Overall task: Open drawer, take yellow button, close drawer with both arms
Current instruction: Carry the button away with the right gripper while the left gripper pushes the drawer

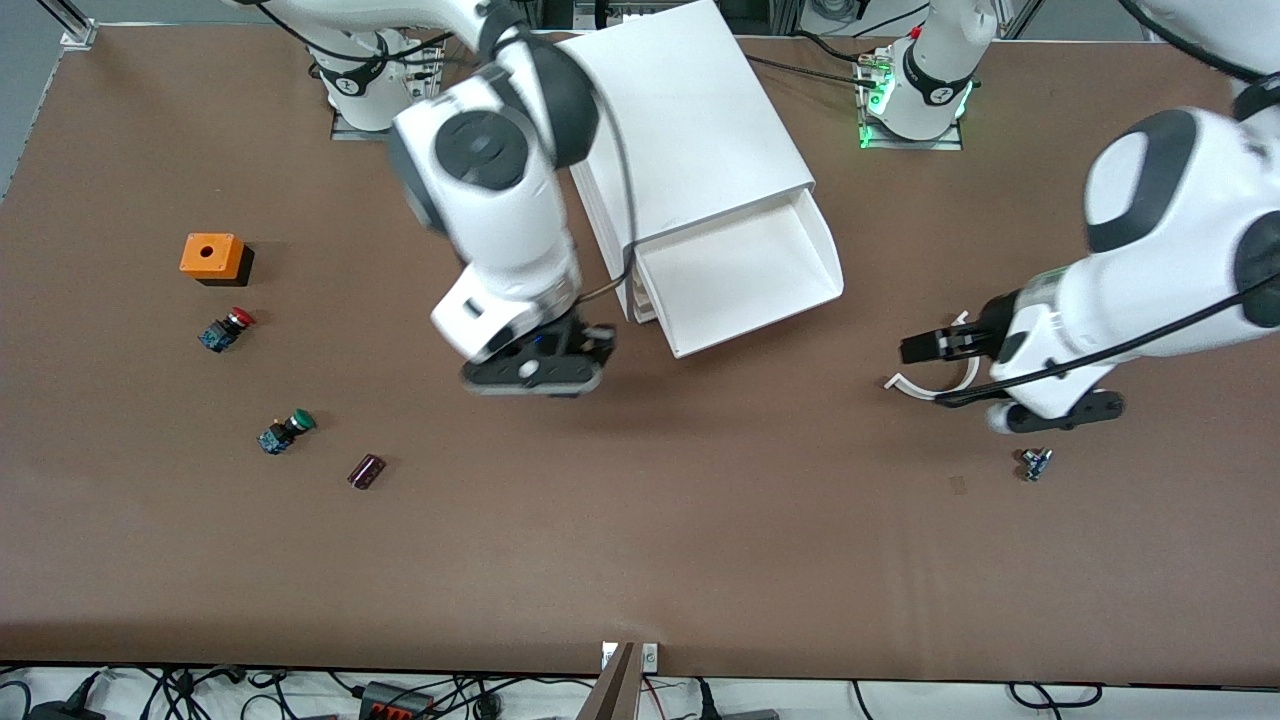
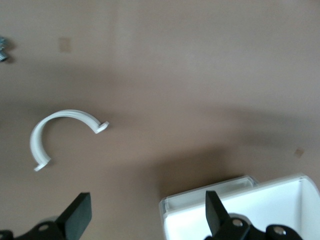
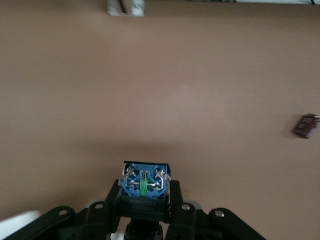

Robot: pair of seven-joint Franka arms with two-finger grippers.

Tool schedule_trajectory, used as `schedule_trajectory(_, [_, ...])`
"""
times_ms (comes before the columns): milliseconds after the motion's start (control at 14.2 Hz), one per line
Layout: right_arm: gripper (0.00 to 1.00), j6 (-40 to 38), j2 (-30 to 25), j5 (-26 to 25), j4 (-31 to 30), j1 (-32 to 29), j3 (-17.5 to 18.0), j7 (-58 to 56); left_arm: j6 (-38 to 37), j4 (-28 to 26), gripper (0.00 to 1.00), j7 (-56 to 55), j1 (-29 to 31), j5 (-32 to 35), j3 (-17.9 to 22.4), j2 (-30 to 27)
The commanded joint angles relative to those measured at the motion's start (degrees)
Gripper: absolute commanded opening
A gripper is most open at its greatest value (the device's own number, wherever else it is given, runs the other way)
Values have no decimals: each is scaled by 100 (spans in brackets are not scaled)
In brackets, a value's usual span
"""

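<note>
button (image 3: 145, 187) between right fingers (image 3: 176, 200), cap apparently hidden

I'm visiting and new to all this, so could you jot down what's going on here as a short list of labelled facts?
drawer: top one of the white cabinet, pulled out, nothing visible inside
right gripper: over the table near the cabinet, shut on the button
button: blue body shows between the fingers; cap hidden
left gripper: open, over the table beside the open drawer, holding nothing
white curved clip: on the table under the left gripper
other buttons: red-capped button and green-capped button toward the right arm's end
</note>
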Motion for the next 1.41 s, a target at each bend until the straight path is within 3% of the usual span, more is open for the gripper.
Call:
schedule_trajectory(0, [0, -461, -46, 254, -269, -538, 113, -998, 1224, -1265, 100, -652, -307, 138, -132, -526])
schedule_trajectory(141, [0, -542, -54, 263, -557, -872, 131, -1376, 1655, -1546, 100, -1083, -563, 489, -149, -474])
schedule_trajectory(493, [0, -436, -81, 377, -1358, -1339, 131, -2291, 2509, -2408, 100, -1718, -1030, 517, -158, -500])
schedule_trajectory(987, [0, 476, 25, 404, -2500, -1569, 148, -2697, 2344, -2725, 100, -2087, -986, 517, -808, -570])
schedule_trajectory(1339, [0, 952, 446, 395, -2563, -1568, 148, -2715, 1834, -2726, 100, -2262, -995, 508, -1098, -737])
